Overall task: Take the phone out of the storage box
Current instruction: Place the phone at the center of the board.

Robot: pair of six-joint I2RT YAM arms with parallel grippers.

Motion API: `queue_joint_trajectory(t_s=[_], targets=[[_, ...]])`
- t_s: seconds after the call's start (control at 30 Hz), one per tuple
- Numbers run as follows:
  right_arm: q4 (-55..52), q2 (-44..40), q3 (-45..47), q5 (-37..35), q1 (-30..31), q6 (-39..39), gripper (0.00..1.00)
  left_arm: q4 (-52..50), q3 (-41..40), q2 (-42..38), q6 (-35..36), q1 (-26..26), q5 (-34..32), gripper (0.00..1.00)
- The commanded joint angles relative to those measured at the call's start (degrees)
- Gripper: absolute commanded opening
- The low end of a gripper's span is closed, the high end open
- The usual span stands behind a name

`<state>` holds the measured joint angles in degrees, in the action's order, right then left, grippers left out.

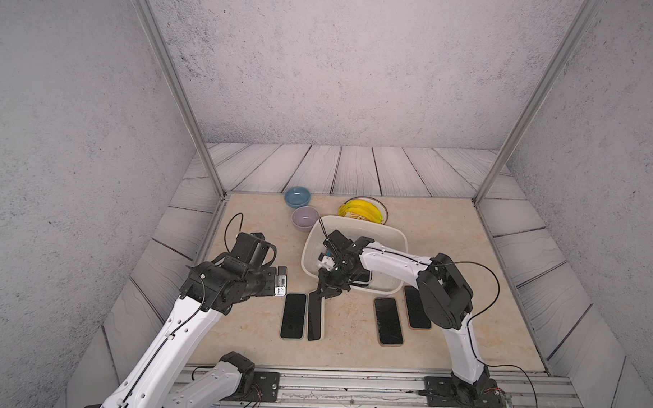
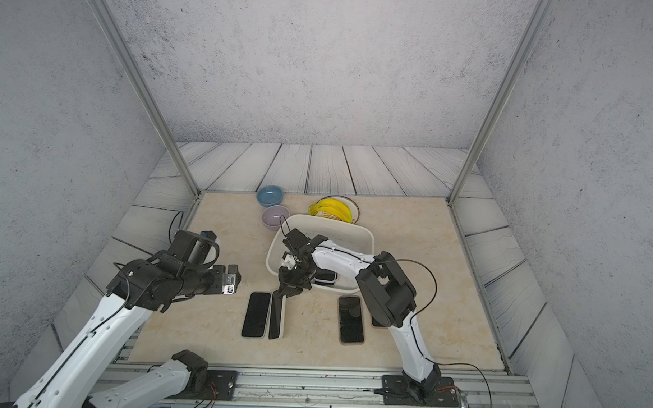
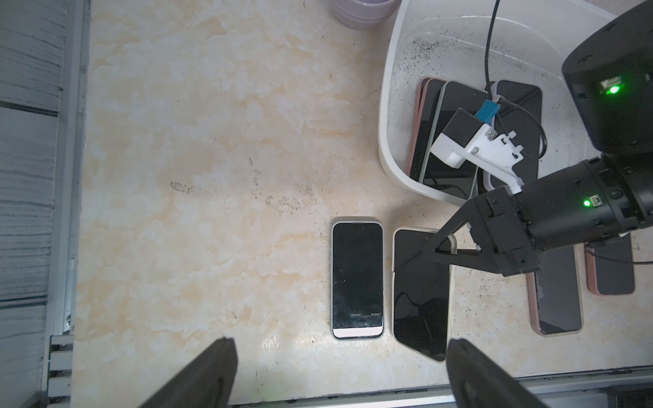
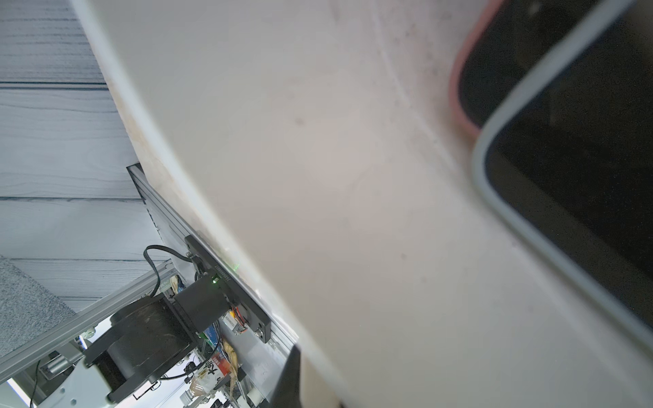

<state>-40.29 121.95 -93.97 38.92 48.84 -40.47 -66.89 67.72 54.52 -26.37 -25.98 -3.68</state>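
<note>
1. Phone [image 1: 314, 318] is tilting on edge outside the storage box [image 1: 376, 225], at its seven o'clock.
2. Right pincer [image 1: 315, 295] is pinching shut on its far end.
3. Left pincer [image 1: 282, 282] is gaping wide, holding nothing.

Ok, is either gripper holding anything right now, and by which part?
Right gripper is shut on a tilted phone, gripping its end nearest the storage box. Left gripper is open, empty.

Nothing can be read with certainty. A white sticker [image 1: 280, 285] on the body of the left tool [image 3: 341, 349] carries dark print too small to read. Lettering along the black base plate [image 4: 229, 282] is blurred.
</note>
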Motion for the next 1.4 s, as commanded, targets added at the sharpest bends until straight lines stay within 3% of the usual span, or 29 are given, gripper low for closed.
queue_joint_trajectory(t_s=[0.0, 0.57, 1.0, 1.2, 1.37], targets=[[1.62, 1.84, 1.56, -0.73, 0.32, -0.98, 0.00, -0.69, 0.74, 0.10, -0.10, 0.23, -0.01, 0.99], [0.10, 0.32, 3.52, -2.50, 0.12, -0.29, 0.39, -0.60, 1.01, 0.27, -0.16, 0.23, -0.01, 0.98], [-1.98, -4.21, 10.46, -5.47, -0.40, 2.13, 0.35, 0.20, 0.61, 0.71, -0.31, 0.23, 0.55, 0.98], [-3.76, -5.35, 11.64, -6.41, -0.45, 4.20, 0.47, 0.36, 0.57, 0.93, -0.27, 0.23, 0.52, 0.99], [-9.06, -8.73, 10.09, -10.22, -0.41, 7.91, 0.51, 0.61, 1.48, 1.32, -0.04, 0.23, 0.34, 0.99]])
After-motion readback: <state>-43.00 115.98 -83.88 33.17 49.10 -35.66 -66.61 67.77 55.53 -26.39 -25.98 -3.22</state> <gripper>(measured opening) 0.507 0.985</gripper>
